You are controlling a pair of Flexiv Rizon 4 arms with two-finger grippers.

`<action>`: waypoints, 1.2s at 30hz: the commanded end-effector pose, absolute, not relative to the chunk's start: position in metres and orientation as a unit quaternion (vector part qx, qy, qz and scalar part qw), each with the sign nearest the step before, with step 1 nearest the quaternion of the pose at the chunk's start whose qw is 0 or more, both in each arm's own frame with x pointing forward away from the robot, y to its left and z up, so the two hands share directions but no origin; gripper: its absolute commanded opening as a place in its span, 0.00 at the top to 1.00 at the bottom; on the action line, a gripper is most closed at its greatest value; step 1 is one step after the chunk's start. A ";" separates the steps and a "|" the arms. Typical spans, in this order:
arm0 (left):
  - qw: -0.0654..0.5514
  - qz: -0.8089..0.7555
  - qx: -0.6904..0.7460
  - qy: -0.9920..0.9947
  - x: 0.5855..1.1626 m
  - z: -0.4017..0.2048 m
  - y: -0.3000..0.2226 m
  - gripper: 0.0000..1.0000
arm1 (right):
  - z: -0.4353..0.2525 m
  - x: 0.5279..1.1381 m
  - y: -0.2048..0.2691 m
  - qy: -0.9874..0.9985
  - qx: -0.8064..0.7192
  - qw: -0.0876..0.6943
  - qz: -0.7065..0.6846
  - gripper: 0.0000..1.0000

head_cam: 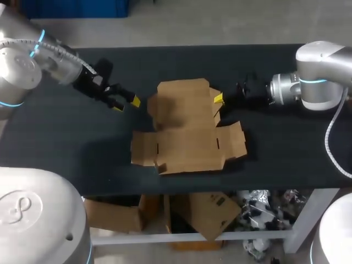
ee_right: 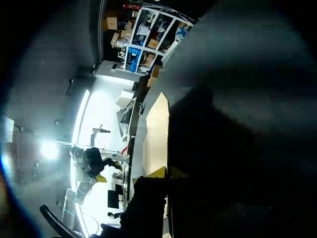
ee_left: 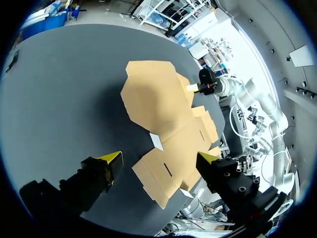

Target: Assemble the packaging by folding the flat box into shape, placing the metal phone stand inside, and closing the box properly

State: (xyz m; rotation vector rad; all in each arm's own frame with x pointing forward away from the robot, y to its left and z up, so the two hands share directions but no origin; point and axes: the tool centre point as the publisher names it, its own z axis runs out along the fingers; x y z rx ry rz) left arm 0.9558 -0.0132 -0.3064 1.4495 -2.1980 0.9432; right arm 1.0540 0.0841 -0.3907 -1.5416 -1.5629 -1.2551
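Observation:
A flat brown cardboard box (head_cam: 187, 132) lies unfolded at the middle of the black table, its far panel lifted a little off the surface. My right gripper (head_cam: 218, 98) comes in from the right and is shut on the right edge flap of that far panel. In the right wrist view the cardboard (ee_right: 157, 129) runs edge-on ahead of the right gripper (ee_right: 166, 172). My left gripper (head_cam: 126, 104) hangs open just left of the box, touching nothing. In the left wrist view the box (ee_left: 158, 99) lies ahead of the left gripper (ee_left: 160, 158), with my right gripper (ee_left: 194, 88) at the box's far edge.
The black table (head_cam: 275, 143) stretches wide to both sides of the box. The box's near flaps lie close to the table's front edge (head_cam: 220, 190).

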 end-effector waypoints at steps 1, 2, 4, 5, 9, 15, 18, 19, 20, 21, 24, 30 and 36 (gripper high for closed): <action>0.173 0.335 0.509 -0.774 0.956 -0.307 -0.013 0.00 | -0.381 1.051 0.081 -0.594 -0.579 0.297 -0.473 1.00; 0.173 0.336 0.508 -0.774 0.956 -0.307 -0.013 0.00 | -0.379 1.051 0.081 -0.594 -0.578 0.296 -0.474 1.00; 0.172 0.340 0.506 -0.774 0.956 -0.306 -0.013 0.00 | -0.376 1.050 0.081 -0.598 -0.575 0.292 -0.477 1.00; 0.172 0.342 0.504 -0.775 0.956 -0.306 -0.013 0.00 | -0.373 1.050 0.081 -0.599 -0.571 0.291 -0.480 1.00; 0.170 0.346 0.500 -0.775 0.955 -0.306 -0.014 0.00 | -0.367 1.048 0.081 -0.603 -0.563 0.286 -0.487 1.00; 0.165 0.355 0.490 -0.779 0.956 -0.306 -0.014 0.00 | -0.356 1.044 0.081 -0.609 -0.550 0.277 -0.499 1.00; 0.160 0.362 0.481 -0.783 0.956 -0.306 -0.015 0.00 | -0.350 1.042 0.081 -0.613 -0.544 0.272 -0.505 1.00; 0.159 0.364 0.478 -0.783 0.956 -0.306 -0.015 0.00 | -0.348 1.041 0.081 -0.615 -0.542 0.269 -0.506 1.00; 0.156 0.367 0.477 -0.784 0.956 -0.306 -0.014 0.00 | -0.347 1.041 0.081 -0.617 -0.539 0.266 -0.508 1.00; 0.151 0.371 0.472 -0.785 0.956 -0.306 -0.014 0.00 | -0.343 1.039 0.082 -0.620 -0.533 0.260 -0.513 1.00; 0.141 0.381 0.466 -0.786 0.956 -0.307 -0.013 0.00 | -0.337 1.035 0.082 -0.625 -0.522 0.253 -0.522 1.00; 0.129 0.401 0.453 -0.786 0.959 -0.307 -0.012 0.00 | -0.322 1.029 0.081 -0.634 -0.504 0.239 -0.536 1.00; 0.118 0.423 0.438 -0.784 0.962 -0.306 -0.010 0.00 | -0.308 1.018 0.080 -0.643 -0.483 0.216 -0.554 1.00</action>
